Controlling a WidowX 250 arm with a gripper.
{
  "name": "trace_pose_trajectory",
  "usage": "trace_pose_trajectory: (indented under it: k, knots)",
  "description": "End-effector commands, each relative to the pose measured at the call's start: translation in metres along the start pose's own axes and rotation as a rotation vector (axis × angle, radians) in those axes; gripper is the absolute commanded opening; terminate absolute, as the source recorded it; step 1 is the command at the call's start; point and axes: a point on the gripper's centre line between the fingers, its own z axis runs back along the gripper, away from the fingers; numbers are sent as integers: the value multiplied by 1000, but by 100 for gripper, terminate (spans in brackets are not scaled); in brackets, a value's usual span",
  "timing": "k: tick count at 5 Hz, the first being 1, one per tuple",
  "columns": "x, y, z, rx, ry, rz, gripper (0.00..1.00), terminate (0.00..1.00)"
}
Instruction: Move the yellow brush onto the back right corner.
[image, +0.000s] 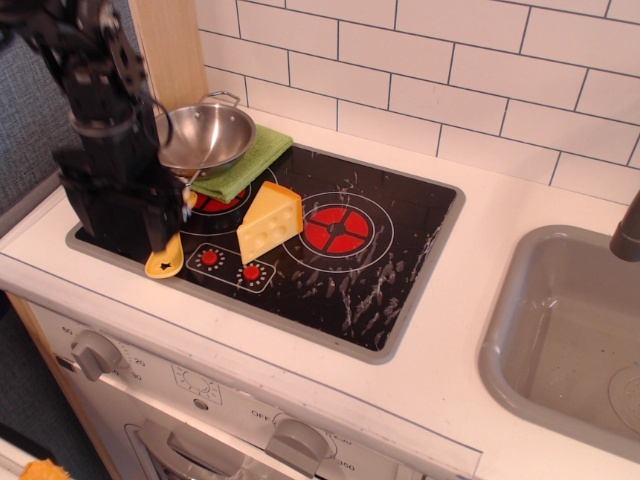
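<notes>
In the single overhead-angled view, the gripper (150, 215) is hanging low over the front left part of the black cooktop, and its dark body is covering most of the yellow brush (165, 262). Only the rounded handle end with its small hole is showing, poking out below the jaws toward the front edge; a sliver of yellow beside the bowl suggests the bristle end is lying up toward the steel bowl (203, 134). So the brush's long axis is running roughly front to back, directly under the jaws rather than off to one side. Whether the jaws are open around the handle or already pinching it, I cannot tell, since the arm is hiding the fingertips.

The back right corner (440, 192) is lying well apart, across the cooktop, past the cheese wedge (270, 221) and the red burner ring (338, 230). The carry would probably need to clear the wedge.
</notes>
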Motion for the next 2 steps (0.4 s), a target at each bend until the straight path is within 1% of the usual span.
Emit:
trace_pose_trajectory:
  k: [1,2]
  knots:
    - [6,7,27,54,-49,49,100,0]
    - [15,-5,11,45,23,75,100,0]
